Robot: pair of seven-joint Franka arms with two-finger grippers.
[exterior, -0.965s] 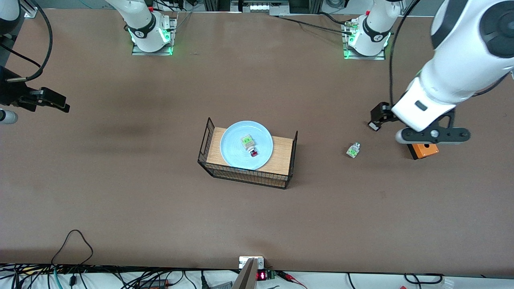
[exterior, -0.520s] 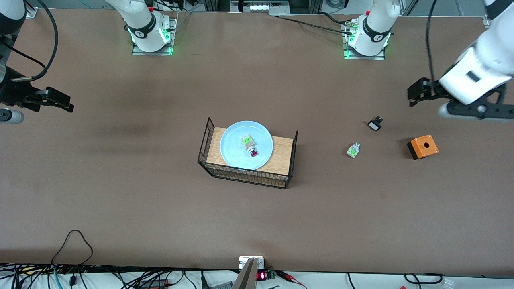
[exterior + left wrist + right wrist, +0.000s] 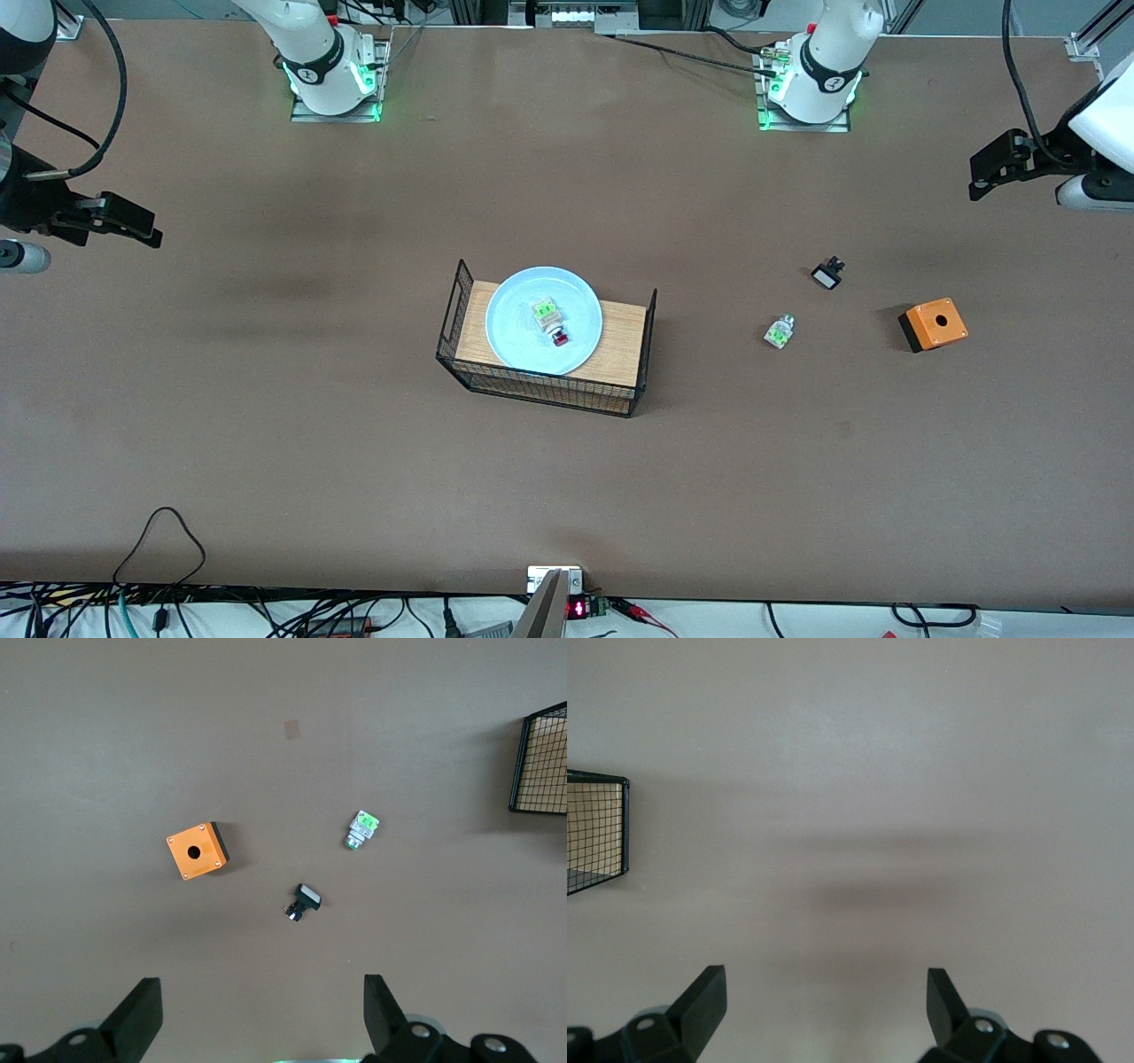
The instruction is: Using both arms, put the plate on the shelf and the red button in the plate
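Note:
The pale blue plate (image 3: 544, 320) lies on the wooden top of a black wire rack (image 3: 462, 350) mid-table. The red button (image 3: 551, 322), white-and-green with a red cap, lies on the plate. My left gripper (image 3: 997, 164) is open and empty, raised over the left arm's end of the table; its fingers (image 3: 140, 1014) show wide apart in the left wrist view. My right gripper (image 3: 124, 221) is open and empty over the right arm's end; its fingers (image 3: 702, 999) are wide apart above bare table.
A white-and-green part without a red cap (image 3: 780, 331), a small black-and-white part (image 3: 827, 273) and an orange box with a hole (image 3: 933, 324) lie toward the left arm's end; all three show in the left wrist view (image 3: 361, 828). The rack's corner shows in the right wrist view (image 3: 598, 828).
My left arm has pulled up and away from over the orange box and black-and-white part toward its end of the table. The right gripper has barely moved.

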